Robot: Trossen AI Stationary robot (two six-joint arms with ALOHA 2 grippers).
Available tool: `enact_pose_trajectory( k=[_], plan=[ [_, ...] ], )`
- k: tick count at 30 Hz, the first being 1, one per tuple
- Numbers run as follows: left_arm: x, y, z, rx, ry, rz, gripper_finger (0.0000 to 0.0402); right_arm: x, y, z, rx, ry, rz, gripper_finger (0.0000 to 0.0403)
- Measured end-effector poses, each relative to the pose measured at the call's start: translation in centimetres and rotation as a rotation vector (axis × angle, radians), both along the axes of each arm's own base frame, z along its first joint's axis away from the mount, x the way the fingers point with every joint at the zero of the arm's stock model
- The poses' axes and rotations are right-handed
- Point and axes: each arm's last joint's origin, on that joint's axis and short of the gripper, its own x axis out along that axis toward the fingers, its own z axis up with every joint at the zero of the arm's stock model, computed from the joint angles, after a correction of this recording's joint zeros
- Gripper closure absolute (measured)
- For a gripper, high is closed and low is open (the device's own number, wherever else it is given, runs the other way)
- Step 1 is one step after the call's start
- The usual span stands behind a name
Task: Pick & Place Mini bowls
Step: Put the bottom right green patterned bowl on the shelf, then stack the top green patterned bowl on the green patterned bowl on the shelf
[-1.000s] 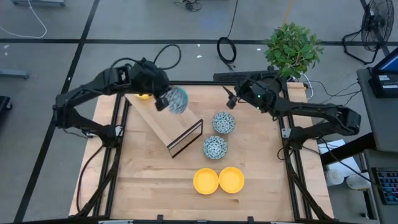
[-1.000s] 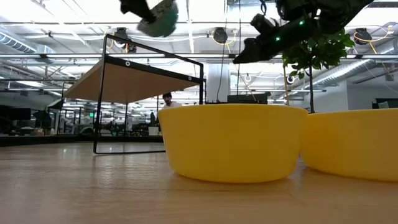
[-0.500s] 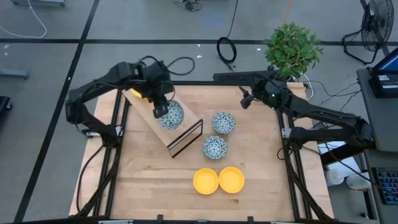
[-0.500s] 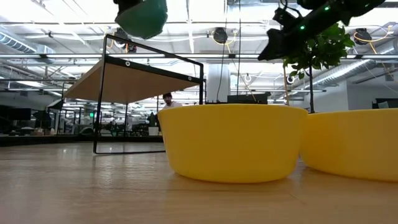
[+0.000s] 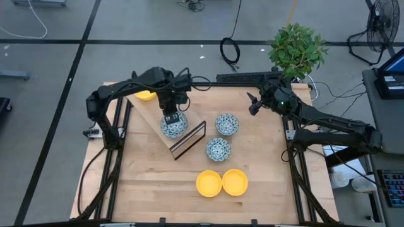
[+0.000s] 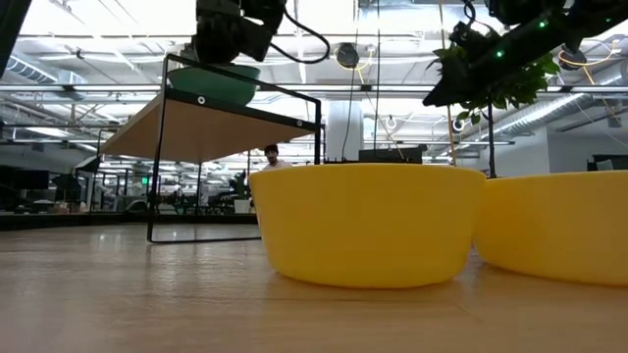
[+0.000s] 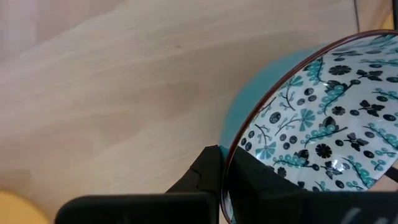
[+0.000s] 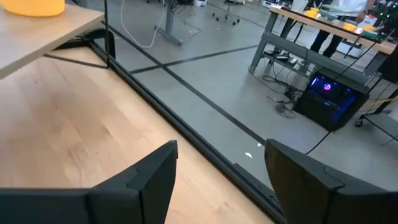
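My left gripper [image 5: 169, 117] is shut on a blue-patterned white bowl [image 5: 173, 125] over the raised wooden shelf [image 5: 151, 116]; the low view shows the bowl's teal underside [image 6: 212, 80] down at the shelf top. A yellow bowl [image 5: 145, 96] sits on the shelf's far end. Two more patterned bowls [image 5: 227, 124] [image 5: 218, 149] and two yellow bowls [image 5: 209, 183] [image 5: 234, 181] stand on the table. My right gripper [image 5: 252, 104] hangs open in the air near the table's far right, touching nothing. My left gripper pinches the patterned bowl's rim [image 7: 235, 149] on its far side, one finger [image 7: 208, 171] outside the wall and one finger [image 7: 264, 183] inside the hollow. It comes from above, pointing down. The bowl stays level, mouth up, its base down at the shelf top.
The shelf has a black metal frame [image 5: 189, 140] and stands slantwise on the table's left half. A potted green plant [image 5: 297, 49] stands off the far right corner. Bare wood [image 5: 151, 183] lies on the near left of the table.
My left gripper came down toward the shelf and shifted toward the near edge, carrying the patterned bowl. The bowl, tipped and high a second ago, now sits level at the shelf top. My right gripper drew back toward the table's right edge.
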Motion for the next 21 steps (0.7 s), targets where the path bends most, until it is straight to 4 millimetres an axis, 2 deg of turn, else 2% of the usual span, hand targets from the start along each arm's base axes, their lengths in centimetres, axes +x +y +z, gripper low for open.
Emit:
enact_pose_trajectory(
  k=[6,17,21],
  plan=[
    [0.3,0.0,-0.3,-0.041,-0.008,-0.013,0.0382,0.1,0.0,0.1,-0.018,-0.014,0.004,0.0175],
    [0.2,0.1,-0.2,-0.005,0.001,-0.008,0.0248,0.1,0.0,0.1,-0.018,-0.005,0.005,0.0177],
    [0.1,0.3,1.0,0.048,-0.028,-0.006,0.0209,0.1,0.0,0.0,-0.017,-0.002,0.005,0.0178]
  ],
)
